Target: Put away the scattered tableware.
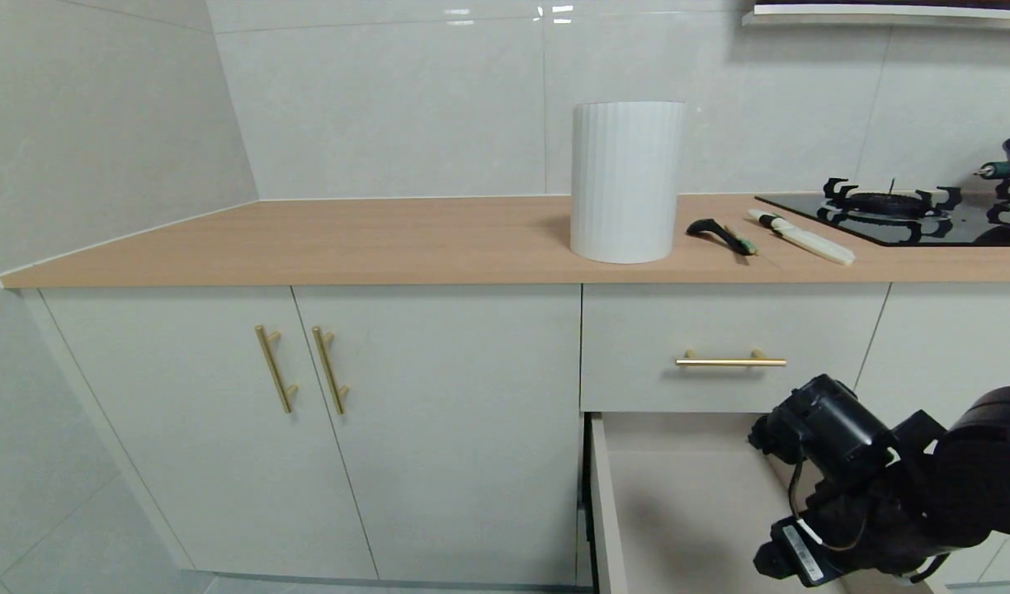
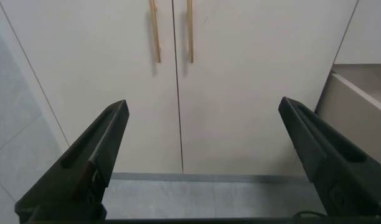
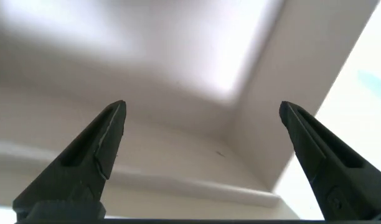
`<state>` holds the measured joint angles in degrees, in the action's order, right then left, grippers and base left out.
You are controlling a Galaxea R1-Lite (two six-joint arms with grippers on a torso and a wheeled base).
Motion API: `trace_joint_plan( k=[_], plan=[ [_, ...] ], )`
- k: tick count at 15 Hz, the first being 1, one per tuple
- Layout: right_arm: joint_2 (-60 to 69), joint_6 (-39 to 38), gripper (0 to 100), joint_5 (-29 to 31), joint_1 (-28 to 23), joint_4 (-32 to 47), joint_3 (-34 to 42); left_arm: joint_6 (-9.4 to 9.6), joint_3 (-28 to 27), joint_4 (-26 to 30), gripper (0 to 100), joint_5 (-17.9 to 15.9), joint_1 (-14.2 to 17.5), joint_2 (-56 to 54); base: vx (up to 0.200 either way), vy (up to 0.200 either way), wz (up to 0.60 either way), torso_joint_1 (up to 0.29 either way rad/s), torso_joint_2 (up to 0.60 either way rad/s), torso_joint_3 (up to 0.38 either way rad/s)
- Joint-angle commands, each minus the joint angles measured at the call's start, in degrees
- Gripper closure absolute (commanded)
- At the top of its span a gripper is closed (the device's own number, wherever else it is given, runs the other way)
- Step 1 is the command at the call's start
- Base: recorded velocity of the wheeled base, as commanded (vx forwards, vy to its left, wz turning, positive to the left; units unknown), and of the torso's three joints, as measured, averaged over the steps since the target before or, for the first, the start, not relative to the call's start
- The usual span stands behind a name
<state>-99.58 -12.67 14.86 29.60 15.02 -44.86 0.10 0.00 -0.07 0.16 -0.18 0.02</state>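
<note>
The scattered tableware lies on the light wooden table [image 1: 348, 239]. A small black-handled utensil [image 1: 718, 234] and a long cream-coloured utensil [image 1: 802, 237], which looks like a knife, rest flat and slightly apart. They sit between a tall white ribbed cylindrical container [image 1: 626, 181] and the black glass gas hob [image 1: 909, 216]. Neither is in any grip, so the putting away is not yet begun.

Below them, a pale beige lower drawer [image 1: 678, 511] stands pulled out under a closed upper drawer with a brass bar handle [image 1: 730, 360]. It is probably open to receive the utensils, and what shows of its floor is bare.

The right end effector [image 3: 202, 109] hangs with its fingers spread wide and holds nothing. It faces an inner corner of the drawer, so it is low at the drawer rather than up at the table. The left end effector [image 2: 203, 102] is also spread wide and empty. It sits low in front of the white double cabinet doors [image 2: 240, 74], with the drawer's side wall just off to one edge. That position seems meant to keep it clear of the right arm's work.

Either arm must rise to the table top first. Both utensils are thin and lie flat, so a pinch across the handle looks safest.
</note>
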Motion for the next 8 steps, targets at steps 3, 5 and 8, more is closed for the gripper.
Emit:
trace_joint_plan(
  k=[3, 5, 8],
  plan=[
    [5.63, -4.47, 0, -6.95, -0.51, -1.22, -3.83, -0.10, 0.00, -0.01, 0, 0.02, 0.01, -0.02, 0.000, 0.000, 0.00, 0.000, 0.00, 0.000],
    [7.12, -5.62, 0, -8.44, -0.68, -5.00, -4.09, -0.01, 0.00, -0.01, 0, 0.02, 0.01, -0.02, 0.000, 0.000, 0.00, 0.000, 0.00, 0.000],
    [6.95, -5.62, 0, -8.44, -1.39, -5.53, -4.18, -0.01, 0.00, -0.01, 0, 0.02, 0.01, -0.02, 0.000, 0.000, 0.00, 0.000, 0.00, 0.000]
  ],
)
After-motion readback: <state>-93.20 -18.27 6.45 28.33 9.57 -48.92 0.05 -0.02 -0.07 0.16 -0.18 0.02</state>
